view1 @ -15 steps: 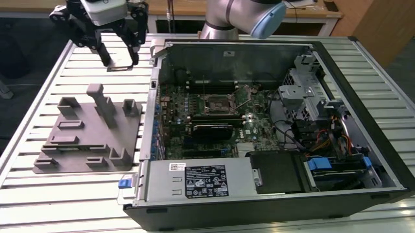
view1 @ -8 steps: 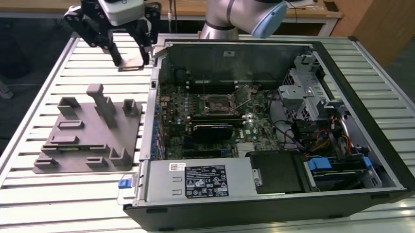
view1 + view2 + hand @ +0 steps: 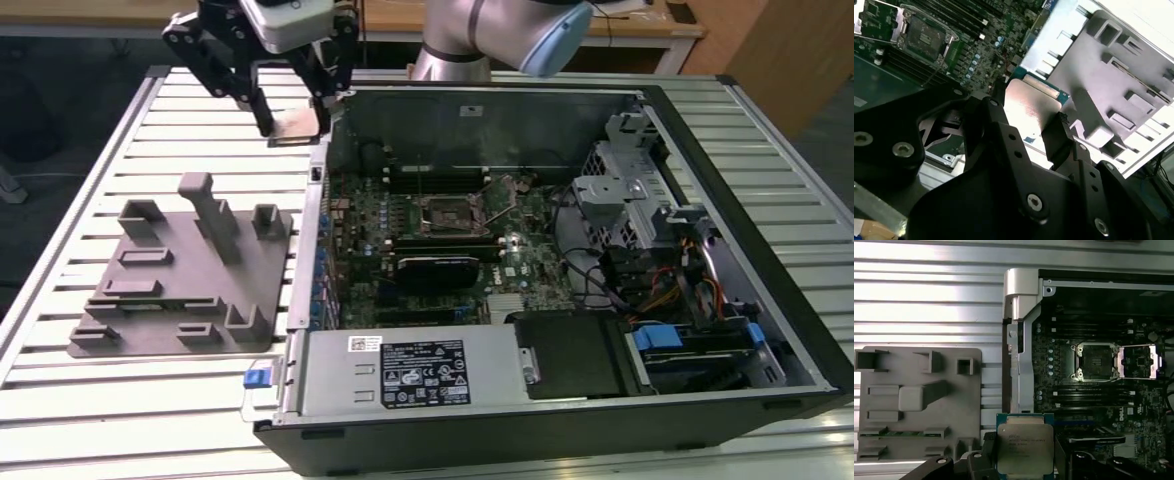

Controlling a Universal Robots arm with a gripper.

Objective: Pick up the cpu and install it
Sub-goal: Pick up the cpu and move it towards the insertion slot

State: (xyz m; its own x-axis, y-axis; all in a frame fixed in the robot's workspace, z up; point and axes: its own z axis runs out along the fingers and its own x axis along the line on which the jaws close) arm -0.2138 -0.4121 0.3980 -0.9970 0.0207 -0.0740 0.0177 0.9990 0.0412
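My gripper hangs above the table just outside the open computer case's far corner at the exterior view's left, shut on the cpu, a flat square chip held by its edges. In both wrist views the cpu shows its silver top between the black fingers. The black socket sits in the middle of the motherboard with its metal load plate flipped open beside it; the socket lies apart from the cpu, inside the case.
The grey plastic tray with upright blocks lies on the slatted metal table, at the exterior view's left of the case. The case wall stands between tray and motherboard. Drive cages and cables crowd the case's right side.
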